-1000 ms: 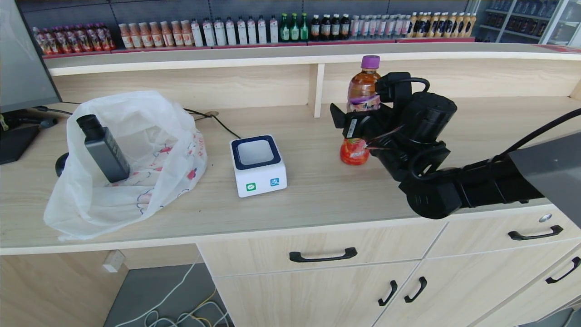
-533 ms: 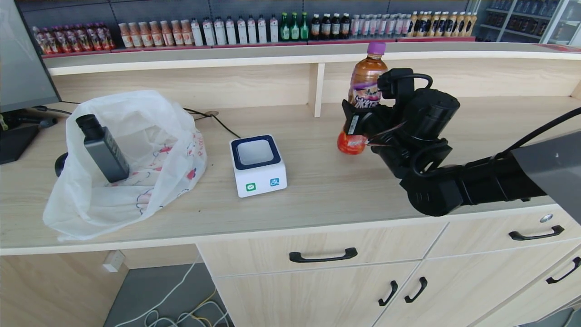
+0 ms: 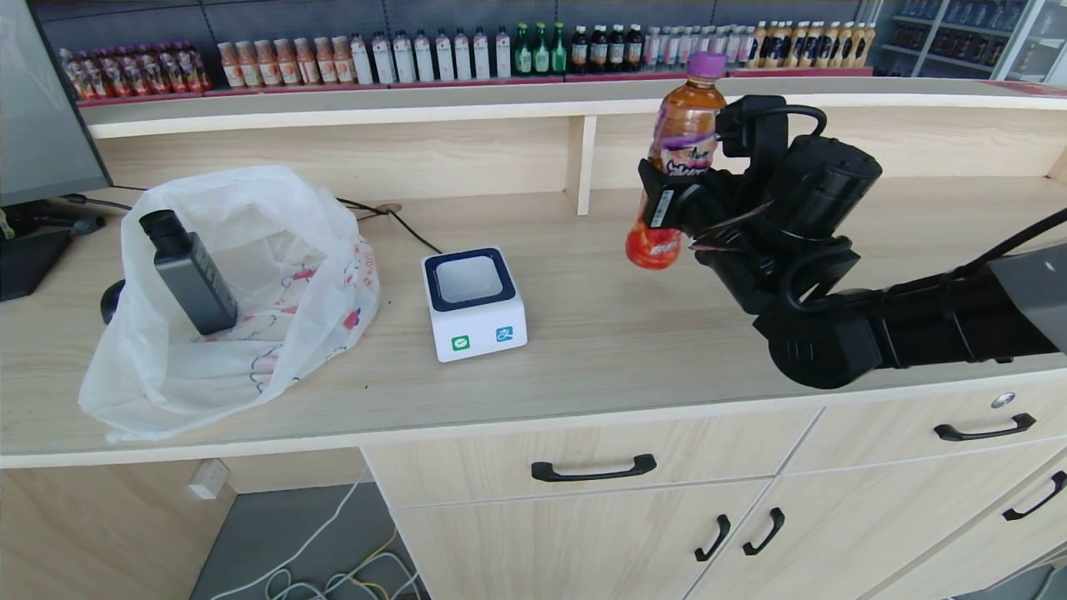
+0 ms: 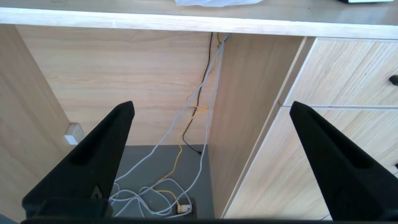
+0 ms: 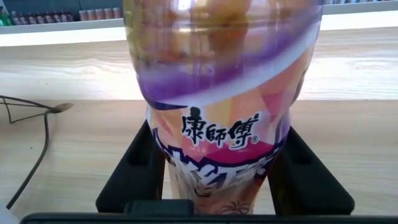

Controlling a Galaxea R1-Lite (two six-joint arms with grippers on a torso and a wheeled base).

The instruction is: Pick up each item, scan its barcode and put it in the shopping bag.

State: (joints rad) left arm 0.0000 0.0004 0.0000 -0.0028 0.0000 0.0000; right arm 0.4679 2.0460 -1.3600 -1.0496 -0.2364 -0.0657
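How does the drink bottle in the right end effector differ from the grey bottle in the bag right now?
The drink bottle is clear with amber liquid, a purple cap and a colourful label; the grey bottle is opaque with a black cap.
The drink bottle is gripped by the right end effector, off the counter; the grey bottle rests inside the shopping bag.
The drink bottle is round, the grey bottle flat-sided.
Both are capped, cap up.

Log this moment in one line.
right gripper: shut on purple-capped orange drink bottle, above wooden counter | white scanner box: on counter | grey bottle: in white plastic bag | left gripper: open
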